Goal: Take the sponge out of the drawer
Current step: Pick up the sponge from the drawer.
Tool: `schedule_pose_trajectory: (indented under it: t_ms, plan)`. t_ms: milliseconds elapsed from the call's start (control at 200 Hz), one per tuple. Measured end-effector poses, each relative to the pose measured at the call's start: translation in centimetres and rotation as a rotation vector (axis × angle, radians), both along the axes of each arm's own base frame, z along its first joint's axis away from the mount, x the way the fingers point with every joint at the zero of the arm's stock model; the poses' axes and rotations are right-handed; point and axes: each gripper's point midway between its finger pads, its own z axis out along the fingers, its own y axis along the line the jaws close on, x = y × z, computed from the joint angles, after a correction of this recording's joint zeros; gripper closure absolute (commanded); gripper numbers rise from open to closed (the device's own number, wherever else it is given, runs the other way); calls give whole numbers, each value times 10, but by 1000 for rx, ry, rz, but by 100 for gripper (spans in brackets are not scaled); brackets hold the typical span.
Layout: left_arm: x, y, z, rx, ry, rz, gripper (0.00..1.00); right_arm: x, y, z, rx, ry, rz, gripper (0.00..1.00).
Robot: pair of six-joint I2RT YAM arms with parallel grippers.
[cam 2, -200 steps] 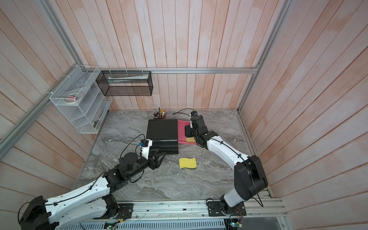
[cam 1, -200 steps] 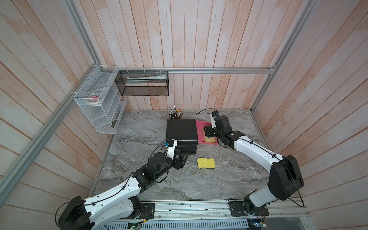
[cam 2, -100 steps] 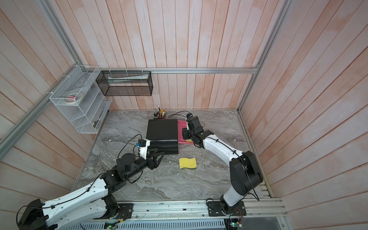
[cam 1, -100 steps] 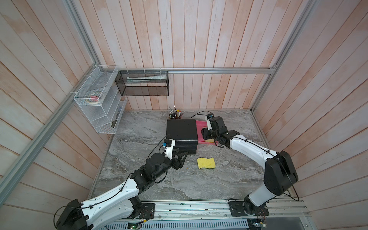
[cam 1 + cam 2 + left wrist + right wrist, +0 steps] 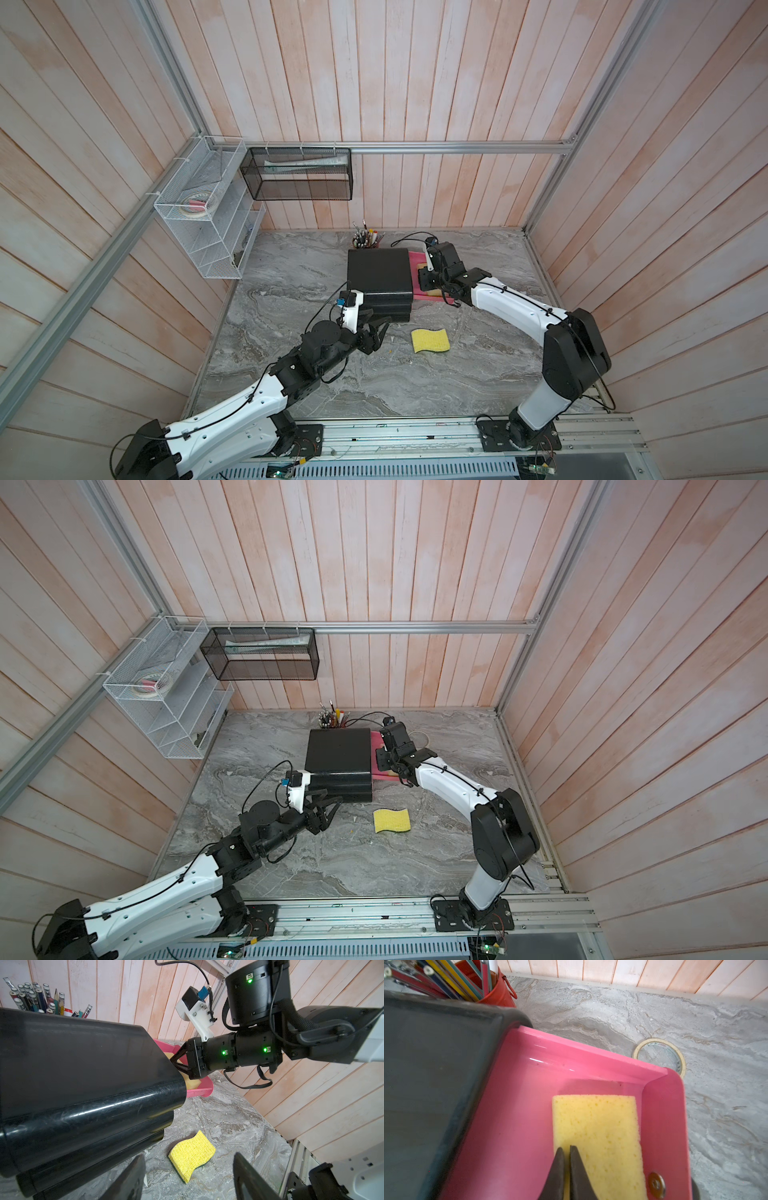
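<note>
A black drawer unit (image 5: 378,274) (image 5: 338,754) stands mid-table with its pink drawer (image 5: 529,1105) (image 5: 199,1092) pulled out sideways. A pale yellow sponge (image 5: 598,1130) (image 5: 192,1083) lies in the drawer against its outer wall. My right gripper (image 5: 566,1148) (image 5: 424,282) reaches down into the drawer. Its jaws are shut to a thin slit on the sponge near its inner edge. My left gripper (image 5: 189,1155) (image 5: 380,330) hangs open in front of the unit, holding nothing. Just beyond it, a wavy bright-yellow sponge (image 5: 192,1155) (image 5: 430,340) lies on the table.
A red cup of pencils (image 5: 365,239) (image 5: 500,995) stands behind the unit. A tape roll (image 5: 660,1056) (image 5: 419,737) lies on the marble beside the drawer. A white wire shelf (image 5: 203,220) and a black mesh basket (image 5: 299,174) hang on the walls.
My right gripper has moved in over the drawer, closer to the black unit, and has gone from open to shut on the sponge. The left arm has hardly moved.
</note>
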Motion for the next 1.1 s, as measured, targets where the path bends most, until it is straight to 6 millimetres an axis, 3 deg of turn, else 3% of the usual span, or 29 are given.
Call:
schedule_pose_trajectory:
  t_ms: [320, 450, 555, 730, 835, 965, 1100]
  plan:
    - [0, 0, 0, 0, 0, 0, 31, 1, -1, 0, -2, -3, -10, 100]
    - [0, 0, -1, 0, 0, 0, 31, -1, -3, 12, 24, -30, -22, 100]
    - [0, 0, -4, -3, -3, -1, 32, -4, -7, 43, 100, -94, -41, 100]
    - [6, -6, -6, 12, -37, -7, 33, -12, -15, 146, 370, -304, -72, 100]
    - [11, -13, -10, 38, -67, -15, 33, -25, -16, 192, 559, -381, -68, 100]
    - [16, -26, -1, 62, -146, -30, 33, -36, -10, 212, 755, -370, -50, 100]
    - [18, -45, 26, 64, -286, -36, 33, -42, 0, 203, 920, -275, -52, 100]
